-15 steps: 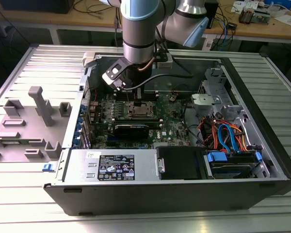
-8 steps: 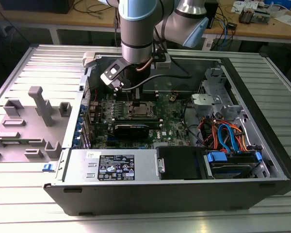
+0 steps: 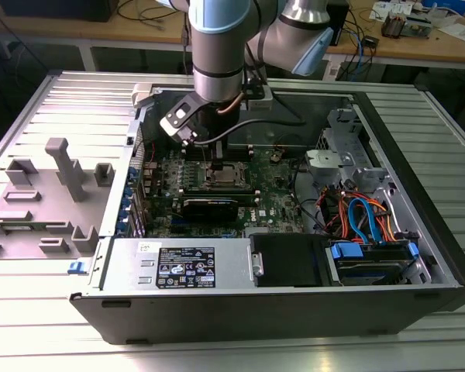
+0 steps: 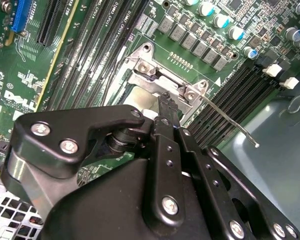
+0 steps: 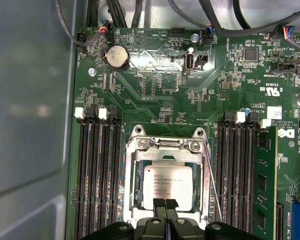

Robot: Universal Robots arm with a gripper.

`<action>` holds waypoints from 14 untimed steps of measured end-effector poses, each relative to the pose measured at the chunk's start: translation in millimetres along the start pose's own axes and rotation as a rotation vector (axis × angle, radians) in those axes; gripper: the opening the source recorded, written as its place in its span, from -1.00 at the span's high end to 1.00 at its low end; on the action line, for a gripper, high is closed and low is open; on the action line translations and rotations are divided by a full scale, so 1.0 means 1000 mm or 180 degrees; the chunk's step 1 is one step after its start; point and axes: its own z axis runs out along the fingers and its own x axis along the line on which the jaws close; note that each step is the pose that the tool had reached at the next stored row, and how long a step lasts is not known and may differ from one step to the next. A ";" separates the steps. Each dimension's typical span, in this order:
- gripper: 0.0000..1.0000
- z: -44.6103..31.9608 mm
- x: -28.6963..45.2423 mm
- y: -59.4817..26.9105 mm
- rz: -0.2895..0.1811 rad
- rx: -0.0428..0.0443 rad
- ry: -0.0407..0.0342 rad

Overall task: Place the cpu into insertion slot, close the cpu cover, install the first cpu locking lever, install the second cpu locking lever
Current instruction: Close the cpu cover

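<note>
Lying open on a ribbed aluminium table (image 3: 31, 310), one computer case (image 3: 294, 306) takes the middle of the exterior view, with wooden benches (image 3: 139, 32) strewn with cables behind it. At the exterior view's left, one grey moulded fixture (image 3: 54, 194) sits on the table just beside the case.

Inside the case, going rightward, come the green motherboard (image 3: 279, 194), one labelled power supply (image 3: 178, 267) along the near wall, and a drive cage with blue and orange cables (image 3: 364, 217) at the exterior view's right. One robot arm (image 3: 217, 46) reaches down over the board.

In the first wrist view the cpu (image 5: 167, 182) sits seated in the insertion slot (image 5: 137, 185), its dull metal top facing up. The cpu cover (image 5: 166, 152) frames the chip and looks to lie flat over it. One thin wire lever (image 4: 230, 120) stands raised off the board beside the socket in the second wrist view, its free end in the air. Two banks of long black memory slots flank the socket, one (image 5: 97, 175) on each side (image 5: 235, 175), and one coin cell (image 5: 116, 56) sits farther up the board.

The gripper (image 5: 165, 204) hangs at the edge of the chip nearest the camera, its two black fingertips (image 5: 160, 204) pressed narrow together with nothing seen between them.
</note>
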 end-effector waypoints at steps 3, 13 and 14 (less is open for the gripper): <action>0.79 0.0009 0.0001 -0.0011 0.0000 0.0000 0.0000; 0.79 0.0069 0.0002 -0.0056 -0.0003 0.0000 0.0000; 0.79 0.0078 0.0002 -0.0058 -0.0004 0.0000 0.0000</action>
